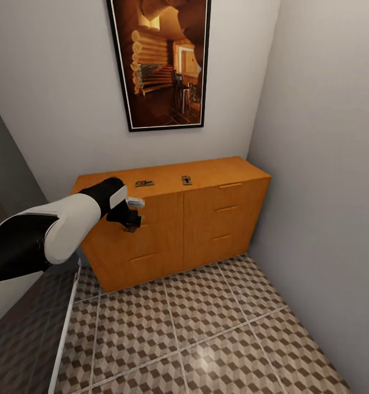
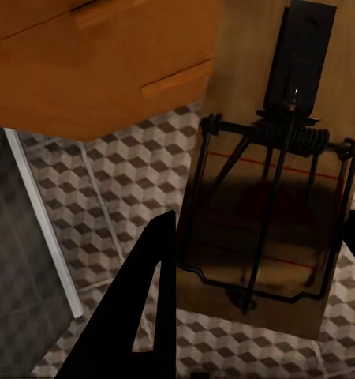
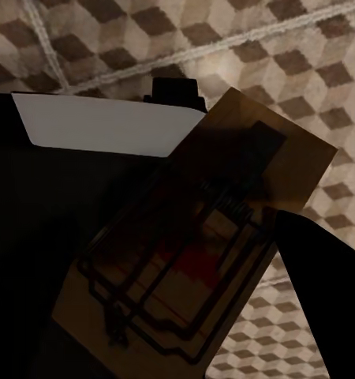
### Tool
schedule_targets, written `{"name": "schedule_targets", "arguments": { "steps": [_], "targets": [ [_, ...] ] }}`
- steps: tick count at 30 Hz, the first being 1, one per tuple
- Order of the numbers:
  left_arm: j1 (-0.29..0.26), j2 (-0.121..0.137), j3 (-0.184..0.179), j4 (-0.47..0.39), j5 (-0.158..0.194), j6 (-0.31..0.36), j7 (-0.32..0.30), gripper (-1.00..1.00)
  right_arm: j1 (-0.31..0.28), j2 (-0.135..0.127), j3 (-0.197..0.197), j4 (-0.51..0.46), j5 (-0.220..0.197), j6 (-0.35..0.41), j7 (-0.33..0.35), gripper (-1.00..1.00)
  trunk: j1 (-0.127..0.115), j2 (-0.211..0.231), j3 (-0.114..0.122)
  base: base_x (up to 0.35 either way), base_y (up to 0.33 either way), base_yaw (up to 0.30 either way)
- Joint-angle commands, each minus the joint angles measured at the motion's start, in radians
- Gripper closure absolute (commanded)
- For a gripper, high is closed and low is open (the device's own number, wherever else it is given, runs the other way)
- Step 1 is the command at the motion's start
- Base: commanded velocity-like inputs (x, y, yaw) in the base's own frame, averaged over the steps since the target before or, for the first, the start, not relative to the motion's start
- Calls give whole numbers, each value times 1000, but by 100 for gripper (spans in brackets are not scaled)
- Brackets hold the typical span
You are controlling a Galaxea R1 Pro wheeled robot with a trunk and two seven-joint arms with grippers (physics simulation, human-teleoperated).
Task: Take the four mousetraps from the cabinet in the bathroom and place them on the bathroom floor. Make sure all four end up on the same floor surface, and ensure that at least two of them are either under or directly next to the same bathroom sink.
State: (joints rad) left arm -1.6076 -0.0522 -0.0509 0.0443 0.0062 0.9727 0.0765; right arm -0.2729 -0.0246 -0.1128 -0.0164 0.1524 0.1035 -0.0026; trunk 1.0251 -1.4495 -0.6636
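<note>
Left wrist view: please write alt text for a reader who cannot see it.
A wooden mousetrap with dark wire parts is held between the left gripper fingers. Behind it are the orange-brown cabinet and cube-patterned floor tiles.

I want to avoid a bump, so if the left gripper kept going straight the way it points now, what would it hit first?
Most likely the bathroom floor. The left gripper, holding a mousetrap beside the cabinet, looks down onto tiles. Depth is unclear, but nothing else seems to lie between.
</note>
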Motion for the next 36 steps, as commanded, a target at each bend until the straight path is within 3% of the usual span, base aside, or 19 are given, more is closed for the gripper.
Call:
{"name": "schedule_targets", "arguments": {
  "steps": [1,6,11,15,16,19,24,28,36],
  "targets": [
    [10,-1,-4,2,-2,-8,2,100,0,0,-8,-2,11,4,-2,100,0,-1,-1,-7,-8,0],
    [83,-1,-4,5,-2,-114,2,100,0,-3,-11,-3,12,-40,-6,100,0,-1,-1,-3,-3,0],
    [193,0,-4,25,-2,-235,2,100,0,-4,-11,-19,13,-163,-7,100,0,-1,-1,0,0,0],
    [354,3,-4,29,-3,-425,2,100,0,-5,-10,-29,14,-345,-8,100,0,-1,-1,0,0,0],
    [372,5,-4,29,-3,-446,2,100,0,-5,-11,-30,13,-360,-8,100,0,-1,-1,0,0,0],
    [492,21,-4,30,-2,-581,1,100,0,-14,-11,-89,13,-409,-9,100,0,-1,-1,0,0,0],
    [619,43,-4,31,-2,-740,0,100,0,-20,-13,-191,13,-414,-35,100,0,-1,-1,0,0,0],
    [712,82,-4,32,0,-866,-1,100,0,-30,-15,-249,12,-406,-74,100,0,-1,-1,0,0,0],
    [873,132,-4,32,4,-1097,-6,100,0,-34,-15,-456,8,-206,-76,100,0,-1,-1,0,0,0]
  ]
}}
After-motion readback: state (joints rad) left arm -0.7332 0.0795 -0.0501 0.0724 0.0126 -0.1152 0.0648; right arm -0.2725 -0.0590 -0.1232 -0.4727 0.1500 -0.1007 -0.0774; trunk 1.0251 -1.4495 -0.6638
